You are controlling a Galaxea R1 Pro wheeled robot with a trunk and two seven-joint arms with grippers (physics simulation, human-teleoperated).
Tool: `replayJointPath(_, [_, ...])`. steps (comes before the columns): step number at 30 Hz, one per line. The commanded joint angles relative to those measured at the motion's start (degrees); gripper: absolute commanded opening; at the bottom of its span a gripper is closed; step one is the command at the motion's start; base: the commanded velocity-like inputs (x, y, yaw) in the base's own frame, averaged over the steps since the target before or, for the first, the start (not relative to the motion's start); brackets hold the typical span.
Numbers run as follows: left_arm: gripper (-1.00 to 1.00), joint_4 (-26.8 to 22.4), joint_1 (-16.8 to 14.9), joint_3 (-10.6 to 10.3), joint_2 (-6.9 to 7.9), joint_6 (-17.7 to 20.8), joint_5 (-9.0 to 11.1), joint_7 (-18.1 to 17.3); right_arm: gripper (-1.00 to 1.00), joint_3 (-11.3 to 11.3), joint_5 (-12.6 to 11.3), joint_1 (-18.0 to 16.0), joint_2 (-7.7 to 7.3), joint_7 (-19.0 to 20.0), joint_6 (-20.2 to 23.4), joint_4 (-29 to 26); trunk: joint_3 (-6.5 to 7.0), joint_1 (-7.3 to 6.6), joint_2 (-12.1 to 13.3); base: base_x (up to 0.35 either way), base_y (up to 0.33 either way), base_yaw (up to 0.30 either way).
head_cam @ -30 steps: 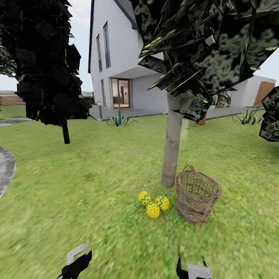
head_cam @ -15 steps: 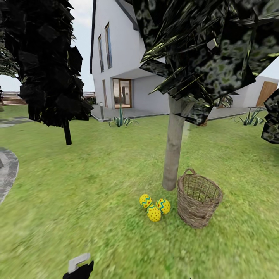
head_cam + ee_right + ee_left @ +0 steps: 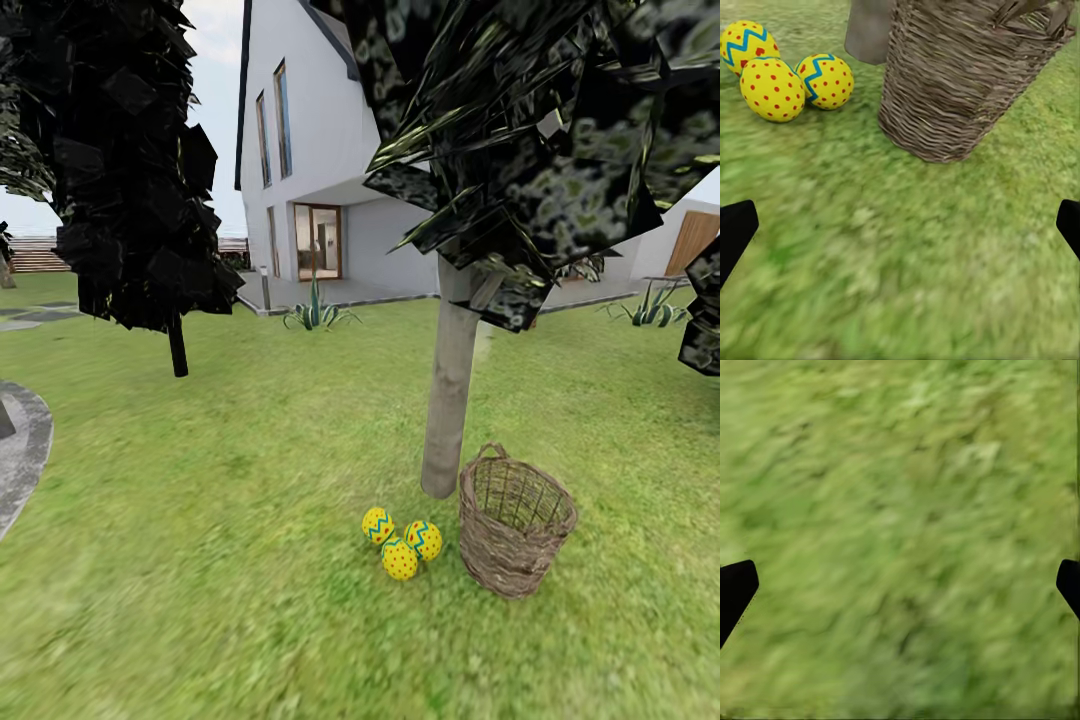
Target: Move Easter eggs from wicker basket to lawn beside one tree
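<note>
Three yellow Easter eggs point(image 3: 400, 560) with blue zigzags and red dots lie together on the lawn point(image 3: 250, 560), at the foot of the tree point(image 3: 449, 390) with the pale trunk. The wicker basket point(image 3: 500, 560) stands upright just right of them, beside the same trunk, and only weave shows inside it. In the right wrist view my right gripper point(image 3: 900, 229) is open over grass, short of the eggs point(image 3: 772, 88) and the basket point(image 3: 945, 97), with the trunk point(image 3: 870, 30) behind them. My left gripper point(image 3: 900, 589) is open above bare grass.
A near-black tree point(image 3: 130, 170) with a thin stem stands at the left. A grey paved edge point(image 3: 20, 450) curves in at the far left. The white house point(image 3: 320, 150) and spiky plants point(image 3: 315, 315) are far behind. Open grass spreads ahead and to the left.
Both grippers have slipped out past the head view's lower edge. The whole picture has shifted a little, so the camera moved. Eggs and basket lie as before.
</note>
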Motion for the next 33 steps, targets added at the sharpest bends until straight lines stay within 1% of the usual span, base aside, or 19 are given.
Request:
replayJointPath(1, [1.00, 0.06, 0.74, 0.30, -0.34, -0.52, -0.01, -0.45, 1.00, 0.52, -0.40, -0.04, -0.03, -0.27, -0.33, 0.47, 0.13, -0.24, 0.39, 0.000, 0.000, 0.000])
replayJointPath(3, [1.00, 0.01, 1.53, 0.30, -0.61, -0.90, -0.46, -0.37, 1.00, 0.55, -0.43, -0.07, 0.08, -0.23, -0.53, 1.66, 0.49, -0.68, 1.19, 0.000, 0.000, 0.000])
replayJointPath(7, [1.00, -0.02, 1.98, 0.22, -0.60, -1.26, -0.72, -0.17, 1.00, 0.67, -0.48, -0.07, 0.17, -0.22, -0.71, 2.80, 1.21, -1.55, 2.80, 0.000, 0.000, 0.000])
replayJointPath(9, [1.00, -0.02, 2.05, 0.22, -0.59, -1.99, -0.74, -0.15, 1.00, 0.75, -0.48, -0.07, 0.19, -0.18, -0.74, 2.98, 1.57, -1.99, 3.60, 0.000, 0.000, 0.000])
replayJointPath(10, [1.00, -0.01, 2.07, 0.23, -0.59, -2.97, -0.75, -0.14, 1.00, 0.77, -0.48, -0.07, 0.19, -0.13, -0.74, 3.08, 1.75, -2.21, 4.00, 0.000, 0.000, 0.000])
replayJointPath(11, [1.00, 0.03, 2.12, 0.23, -0.61, -4.69, -0.75, -0.11, 1.00, 0.71, -0.44, -0.06, 0.16, 0.56, -0.69, 3.16, 1.93, -2.43, 4.40, 0.000, 0.000, 0.000])
replayJointPath(13, [1.00, 0.04, 2.14, 0.26, -0.63, -5.84, -0.75, -0.12, 1.00, 0.62, -0.42, -0.06, 0.05, 1.99, -0.66, 3.21, 2.29, -2.87, 5.20, 0.000, 0.000, 0.000])
replayJointPath(14, [1.00, 0.05, 2.15, 0.25, -0.66, -6.95, -0.76, -0.13, 1.00, 0.54, -0.34, -0.05, -0.06, 4.93, -0.65, 3.24, 2.47, -3.09, 5.60, 0.000, 0.000, 0.000])
replayJointPath(15, [1.00, 0.06, 2.17, 0.26, -0.66, -7.23, -0.76, -0.13, 1.00, 0.53, -0.30, -0.05, -0.08, 5.72, -0.65, 3.24, 2.65, -3.31, 6.00, 0.000, 0.000, 0.000])
replayJointPath(17, [1.00, 0.06, 2.22, 0.24, -0.67, -8.76, -0.76, -0.13, 1.00, 0.51, -0.16, -0.04, -0.21, 8.50, -0.64, 3.30, 3.00, -3.75, 6.81, 0.000, 0.000, 0.000])
replayJointPath(21, [1.00, 0.06, 3.37, 0.28, -0.69, -12.26, -0.76, -0.13, 1.00, 0.61, -0.14, -0.06, -0.20, 10.31, -0.45, 3.77, 3.72, -4.63, 8.41, 0.000, 0.000, 0.000])
replayJointPath(24, [1.00, 0.05, 3.92, 0.29, -0.74, -13.29, -0.76, -0.13, 1.00, 0.81, -0.21, -0.05, 0.34, 10.71, -0.27, 8.63, 4.26, -5.29, 9.61, 0.000, 0.000, 0.000])
replayJointPath(25, [1.00, 0.06, 4.07, 0.29, -0.75, -13.67, -0.76, -0.13, 1.00, 0.76, -0.26, -0.04, 0.91, 10.83, -0.23, 13.05, 4.44, -5.51, 10.02, 0.000, 0.000, 0.000])
replayJointPath(26, [1.00, 0.06, 4.12, 0.29, -0.75, -13.78, -0.76, -0.13, 1.00, 0.75, -0.27, -0.04, 1.01, 10.85, -0.23, 14.29, 4.62, -5.73, 10.42, 0.000, 0.000, 0.000])
replayJointPath(27, [1.00, 0.06, 4.48, 0.30, -0.76, -14.13, -0.76, -0.13, 1.00, 0.68, -0.26, -0.04, 1.08, 10.88, -0.18, 17.04, 4.80, -5.95, 10.82, 0.000, 0.000, 0.000])
replayJointPath(29, [1.00, 0.06, 5.09, 0.30, -0.78, -14.54, -0.76, -0.15, 1.00, 0.63, -0.24, -0.04, 1.01, 10.90, -0.15, 18.46, 5.16, -6.39, 11.62, 0.000, 0.000, 0.000])
replayJointPath(30, [1.00, 0.06, 5.63, 0.30, -0.82, -15.43, -0.76, -0.16, 1.00, 0.64, -0.26, -0.04, 1.00, 10.93, -0.18, 19.29, 5.34, -6.61, 12.02, 0.000, 0.000, 0.000])
replayJointPath(33, [1.00, 0.06, 6.63, 0.30, -0.81, -16.39, -0.74, -0.15, 1.00, 0.74, -0.33, -0.04, 1.28, 10.94, -0.20, 19.63, 5.88, -7.27, 13.22, 0.000, 0.000, 0.000])
